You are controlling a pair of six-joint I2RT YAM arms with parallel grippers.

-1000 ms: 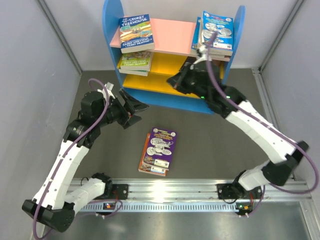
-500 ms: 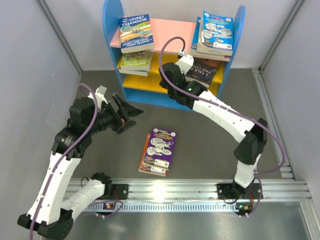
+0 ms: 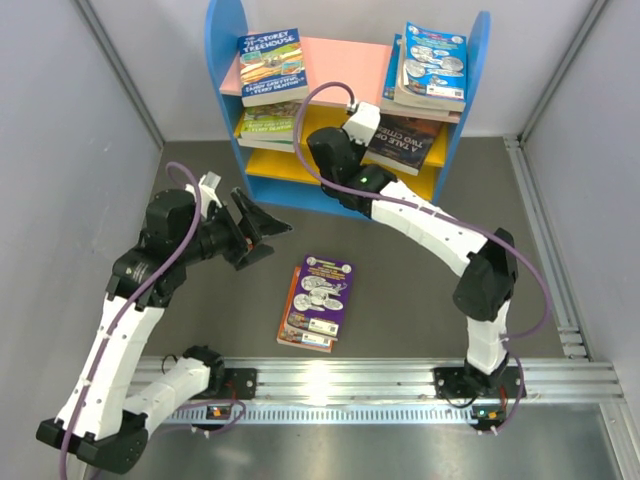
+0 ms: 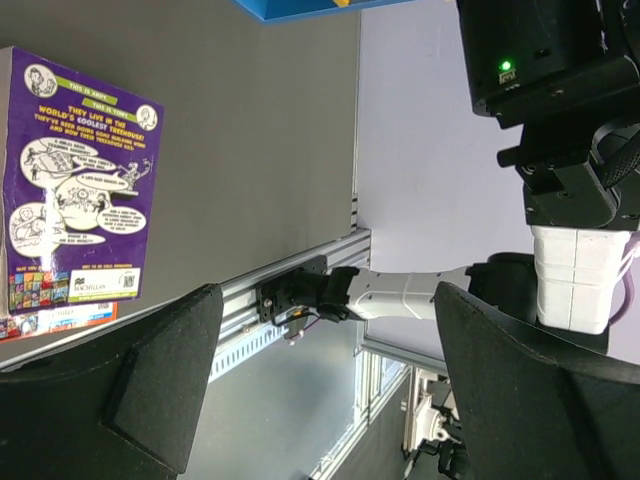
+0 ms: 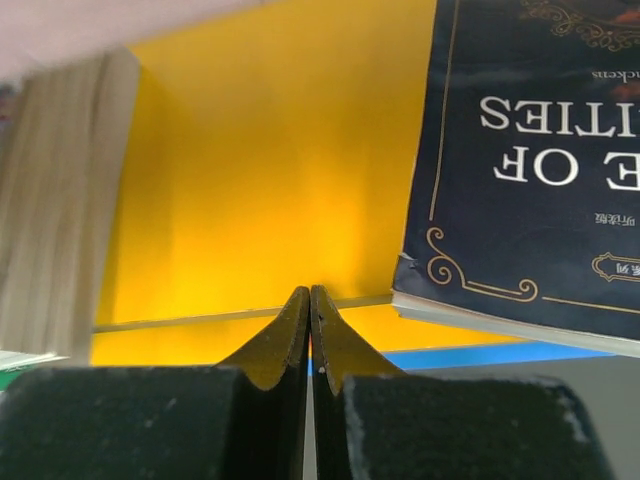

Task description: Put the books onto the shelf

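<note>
The shelf [image 3: 222,40] stands at the back, with blue sides, a pink top and yellow boards. One of the books [image 3: 272,66] lies on the pink top at the left, and a stack [image 3: 432,66] lies at the right. On the yellow board [image 5: 280,150] a green-yellow book [image 3: 270,125] lies at the left and the dark "A Tale of Two Cities" [image 3: 408,143] [image 5: 530,170] at the right. A purple book [image 3: 322,298] [image 4: 75,190] rests on an orange one on the floor. My left gripper [image 3: 265,232] [image 4: 330,380] hangs open and empty, up and left of them. My right gripper [image 3: 322,150] [image 5: 310,300] is shut and empty at the shelf front.
An aluminium rail [image 3: 330,375] [image 4: 290,290] carries both arm bases along the near edge. Grey walls close in the left, right and back. My right arm [image 4: 560,100] fills the right side of the left wrist view.
My right arm has swung left along the shelf front, uncovering the dark book on the yellow board. My left gripper has barely shifted and stays open.
</note>
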